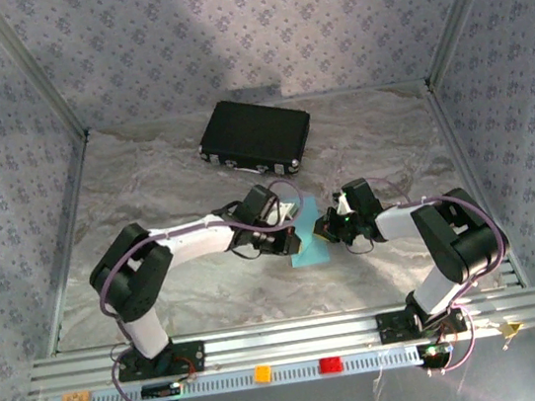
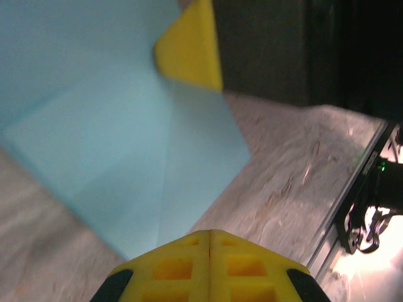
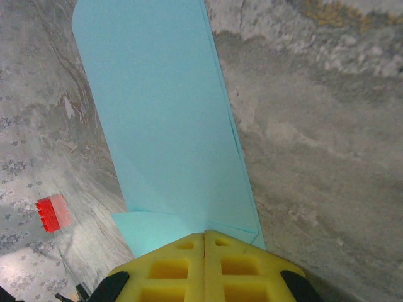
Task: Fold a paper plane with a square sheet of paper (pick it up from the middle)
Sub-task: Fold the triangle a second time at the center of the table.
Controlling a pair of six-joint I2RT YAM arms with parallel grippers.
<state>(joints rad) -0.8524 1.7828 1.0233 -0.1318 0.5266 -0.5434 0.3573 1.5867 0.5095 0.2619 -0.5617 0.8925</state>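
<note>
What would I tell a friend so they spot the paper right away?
Over the marbled table, find where the left end effector and right end effector meet. The right one pinches the paper: thin, creased, light blue, unlike the black case behind.

Smooth matt folded paper [image 3: 170, 126], marbled matt table [image 1: 145, 178], black case [image 1: 255, 134] with shiny trim.

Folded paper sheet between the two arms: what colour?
The light blue folded paper sheet is plain, with no pattern; it shows best in the right wrist view.
</note>
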